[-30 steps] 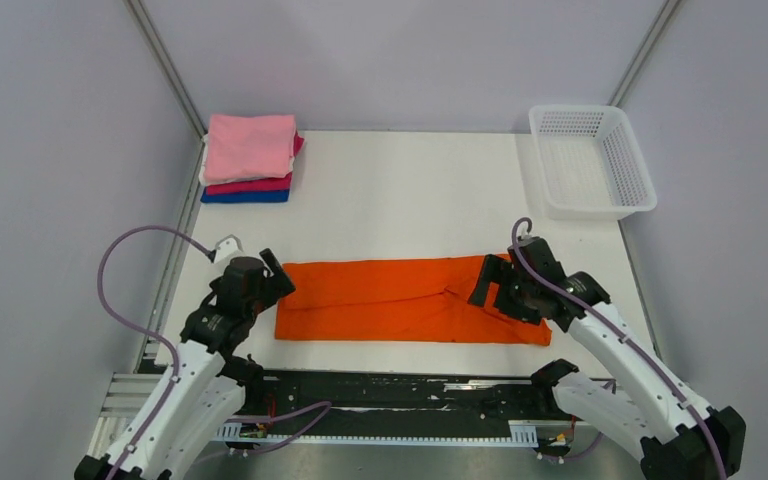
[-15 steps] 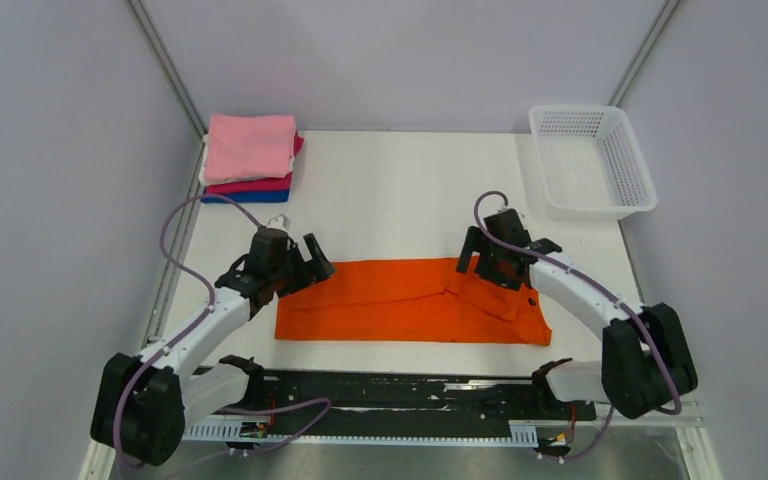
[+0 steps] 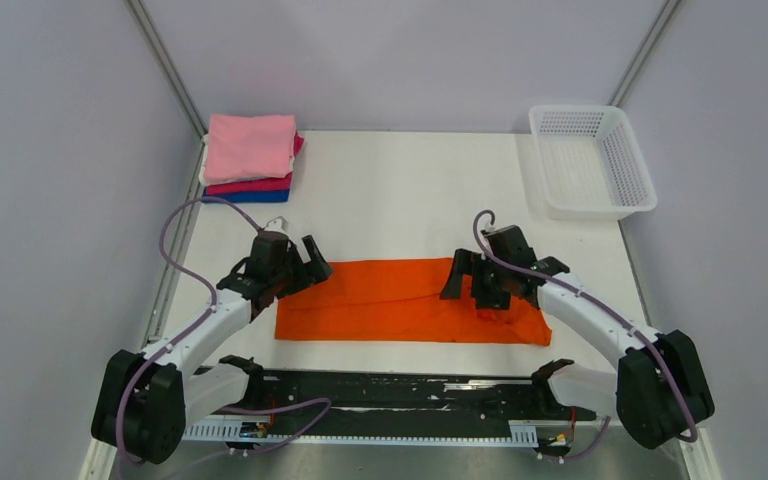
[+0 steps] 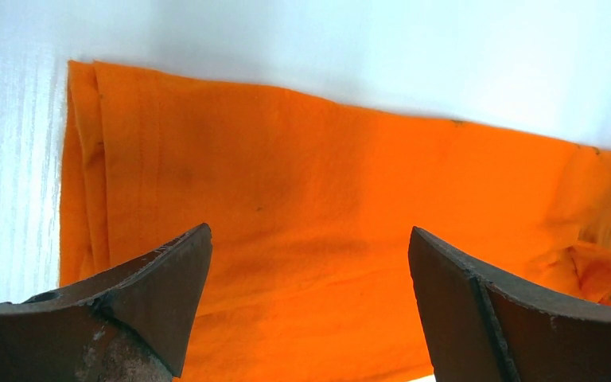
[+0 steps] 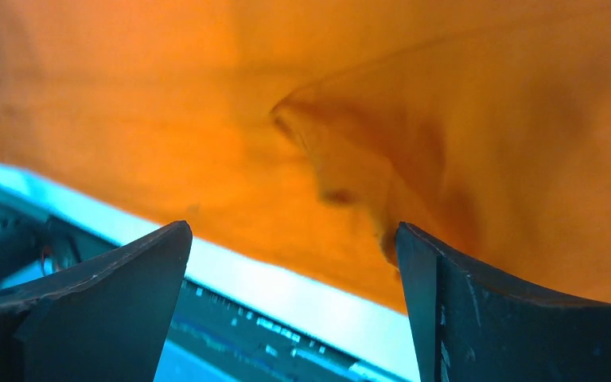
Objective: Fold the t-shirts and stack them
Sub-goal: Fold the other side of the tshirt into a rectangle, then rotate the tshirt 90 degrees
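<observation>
Bright orange cotton tee: long folded strip on white table. Left gripper and right gripper: jaws spread, empty, over its ends. Pink-topped folded tee stack: overhead view only.

Your right gripper hides fold of orange tee near right edge of desk. Stack at far-left corner: only edges of lower tees show. Right wrist view blurred.
</observation>
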Available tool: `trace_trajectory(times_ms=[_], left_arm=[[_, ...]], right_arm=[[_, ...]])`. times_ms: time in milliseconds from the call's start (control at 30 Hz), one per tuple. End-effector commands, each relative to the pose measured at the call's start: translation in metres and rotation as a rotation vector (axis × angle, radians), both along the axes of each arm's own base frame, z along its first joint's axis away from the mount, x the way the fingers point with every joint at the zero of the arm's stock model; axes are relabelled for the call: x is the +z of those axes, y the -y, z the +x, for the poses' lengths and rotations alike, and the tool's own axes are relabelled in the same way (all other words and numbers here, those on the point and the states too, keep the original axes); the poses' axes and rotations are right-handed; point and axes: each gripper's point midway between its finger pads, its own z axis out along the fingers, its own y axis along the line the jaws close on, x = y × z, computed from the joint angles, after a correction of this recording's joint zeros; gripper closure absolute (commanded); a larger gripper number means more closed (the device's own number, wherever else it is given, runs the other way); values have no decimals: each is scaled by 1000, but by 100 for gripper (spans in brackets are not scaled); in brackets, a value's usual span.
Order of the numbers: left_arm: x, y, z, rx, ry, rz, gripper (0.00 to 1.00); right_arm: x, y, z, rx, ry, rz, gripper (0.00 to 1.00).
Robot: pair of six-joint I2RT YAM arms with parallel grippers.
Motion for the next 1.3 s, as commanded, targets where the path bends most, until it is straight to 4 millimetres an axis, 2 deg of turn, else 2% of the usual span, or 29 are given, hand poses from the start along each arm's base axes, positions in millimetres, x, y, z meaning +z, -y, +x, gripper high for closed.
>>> trace_trajectory(times_ms=[0,100,167,267,333,400,533,633,733,867,1000,1067,1100,1167,1267], left_arm=[[16,-6,9,17,67,33,0],[22,-10,12,29,82,56,0],[30,-9,16,24,97,52,0],[37,-1,19,-17,114,33,0],[43,11,19,-77,119,-5,0],[45,33,14,-181,108,-85,0],[35,56,3,-289,55,-157,0],[17,59,-9,-323,-14,-134,0],[-4,58,-20,-332,-89,-108,0],[-25,55,-36,-338,-176,-99,0],[-38,50,-58,-332,-261,-82,0],[-38,55,-69,-355,-284,-98,0],[-36,58,-73,-362,-287,-107,0],[-33,70,-87,-419,-305,-116,0],[-28,87,-97,-484,-301,-147,0]], right_arm=[[8,-28,-64,203,-130,105,0],[10,-36,-101,318,-195,107,0],[14,-35,-103,320,-174,81,0],[29,-30,-81,247,-57,45,0],[41,-25,-64,156,14,25,0],[43,-16,-52,52,38,1,0],[18,7,-38,-151,-35,-26,0],[-1,20,-29,-276,-106,6,0],[-14,30,-10,-351,-95,39,0],[-23,52,28,-431,-44,19,0],[-28,69,79,-499,-8,9,0],[-22,78,119,-523,57,-19,0],[-29,83,128,-529,51,-47,0],[-22,85,169,-522,88,-55,0],[-23,74,223,-473,111,-17,0]])
